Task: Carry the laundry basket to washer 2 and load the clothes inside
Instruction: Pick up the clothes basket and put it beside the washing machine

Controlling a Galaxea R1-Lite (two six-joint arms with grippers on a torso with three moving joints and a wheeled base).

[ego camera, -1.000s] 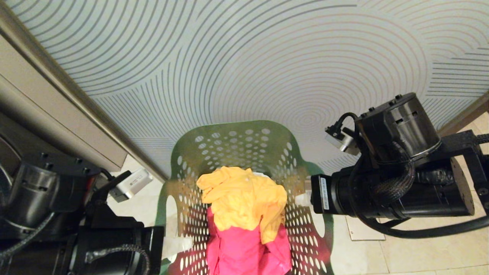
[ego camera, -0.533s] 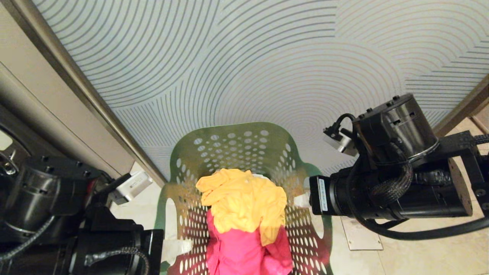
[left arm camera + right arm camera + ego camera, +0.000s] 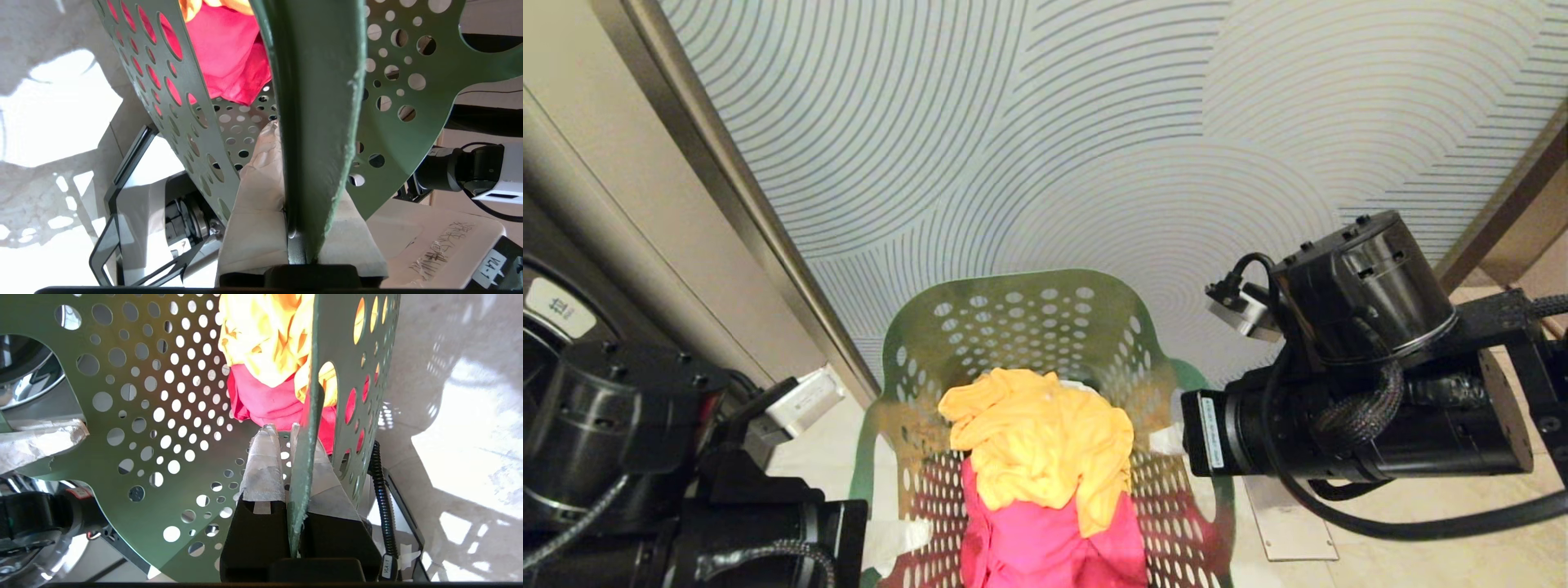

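The dark green laundry basket [image 3: 1029,322] hangs straight ahead between my two arms. Inside lie the clothes: a yellow-orange garment [image 3: 1045,441] over a pink-red one [image 3: 1045,543]. My left gripper [image 3: 897,537] is shut on the basket's left rim, which runs between the taped fingers [image 3: 257,183]. My right gripper [image 3: 1168,439] is shut on the right rim [image 3: 300,477]. Washer 2 cannot be made out: a chrome-ringed round door [image 3: 28,379] shows through a handle loop, no numeral in sight.
A wall panel with curved line patterns [image 3: 1094,163] stands just beyond the basket. A beige cabinet side with metal trim [image 3: 727,188] runs along the left, and a dark appliance front with a white label [image 3: 556,306] shows beside it. Pale floor tiles [image 3: 1421,547] lie at the right.
The head camera has moved: the wall and cabinet trim have slid through the picture, and the white label has come into view. Both grippers keep hold of the basket rims.
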